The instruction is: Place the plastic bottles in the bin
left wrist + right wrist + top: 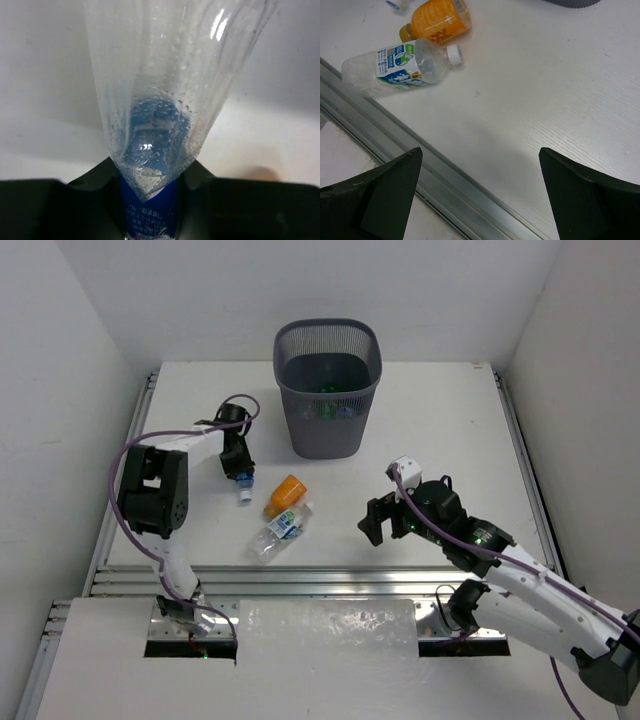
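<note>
My left gripper (pixel 238 466) is shut on a crushed clear bottle with a blue label (pixel 243 485), low over the table to the left of the bin. In the left wrist view this bottle (pixel 160 90) fills the frame, pinched between the black jaws of the gripper (pixel 150 205). An orange bottle (pixel 286 494) and a clear bottle with a blue and green label (pixel 277 533) lie on the table in front of the dark grey mesh bin (pixel 328 390). Both also show in the right wrist view: orange (pixel 437 20), clear (pixel 400 67). My right gripper (pixel 386 520) (pixel 480 170) is open and empty, to the right of them.
Green and blue bottles show through the bin's mouth (pixel 330 405). An aluminium rail (pixel 420 170) runs along the table's near edge under my right gripper. White walls close in the table on the left, back and right.
</note>
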